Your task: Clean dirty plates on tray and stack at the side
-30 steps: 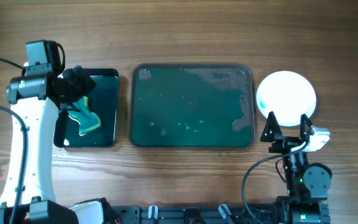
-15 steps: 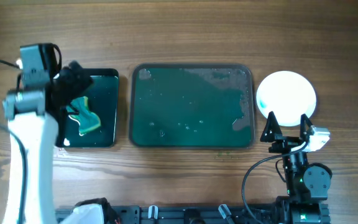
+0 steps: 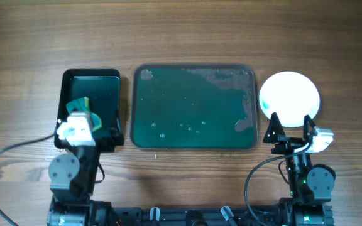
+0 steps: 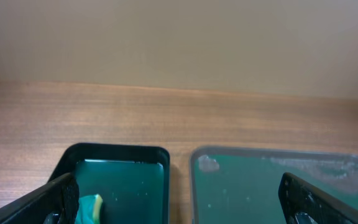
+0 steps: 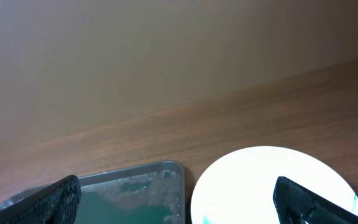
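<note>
The white plates [image 3: 290, 94] appear as one round disc on the table right of the dark green tray [image 3: 193, 135]; I cannot tell how many are stacked. A small teal mark shows at the disc's left edge. The tray holds no plate, only wet smears. My right gripper [image 3: 290, 128] is open and empty just in front of the plates [image 5: 272, 183], with the tray's corner [image 5: 135, 177] to its left. My left gripper [image 3: 88, 124] is open and empty over the near end of the black tray [image 3: 93, 78]. In the left wrist view my left gripper [image 4: 179, 199] looks out over both trays.
A green-and-yellow sponge [image 3: 80, 105] lies in the small black tray [image 4: 120, 152], also seen in the left wrist view [image 4: 92, 208]. The dark green tray [image 4: 278, 180] lies right of a narrow strip of bare wood. Both arm bases stand at the near table edge.
My left arm has moved up and a little back, with its gripper now over the near end of the black tray; the sponge is still in the tray. The right arm and the plates have not moved.
</note>
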`<act>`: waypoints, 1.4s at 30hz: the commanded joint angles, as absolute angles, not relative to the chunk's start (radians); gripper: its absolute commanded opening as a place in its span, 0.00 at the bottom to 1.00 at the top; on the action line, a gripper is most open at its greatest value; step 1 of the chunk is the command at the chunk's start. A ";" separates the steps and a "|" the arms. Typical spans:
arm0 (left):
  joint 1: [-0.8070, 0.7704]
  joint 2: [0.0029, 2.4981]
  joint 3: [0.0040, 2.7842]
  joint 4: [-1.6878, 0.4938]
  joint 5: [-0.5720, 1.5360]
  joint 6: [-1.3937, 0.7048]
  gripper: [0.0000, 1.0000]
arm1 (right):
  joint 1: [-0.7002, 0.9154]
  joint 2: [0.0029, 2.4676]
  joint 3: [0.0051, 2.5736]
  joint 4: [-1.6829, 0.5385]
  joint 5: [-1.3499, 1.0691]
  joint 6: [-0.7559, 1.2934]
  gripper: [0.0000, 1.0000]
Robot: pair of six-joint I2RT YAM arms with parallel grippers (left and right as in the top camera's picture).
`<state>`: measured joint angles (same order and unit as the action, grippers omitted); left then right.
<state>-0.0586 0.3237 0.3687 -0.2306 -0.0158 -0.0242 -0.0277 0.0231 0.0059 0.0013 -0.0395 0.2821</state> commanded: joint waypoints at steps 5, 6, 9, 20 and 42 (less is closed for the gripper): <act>-0.039 0.092 0.127 -0.155 0.010 0.023 1.00 | -0.025 0.021 0.005 0.006 -0.023 0.263 1.00; -0.037 0.071 0.109 -0.148 0.010 0.032 1.00 | -0.025 0.021 0.005 0.006 -0.023 0.263 1.00; -0.036 0.014 0.060 -0.142 0.010 0.068 1.00 | -0.025 0.021 0.005 0.006 -0.023 0.263 1.00; -0.026 0.003 0.037 -0.141 0.011 0.072 1.00 | -0.025 0.023 0.005 0.006 -0.023 0.263 1.00; -0.026 0.009 0.037 -0.141 0.011 0.072 1.00 | -0.025 0.023 0.005 0.006 -0.023 0.263 1.00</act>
<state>-0.0322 0.0147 0.0475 -0.1482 -0.0010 0.0513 -0.0277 0.0231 0.0059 0.0013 -0.0395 0.2821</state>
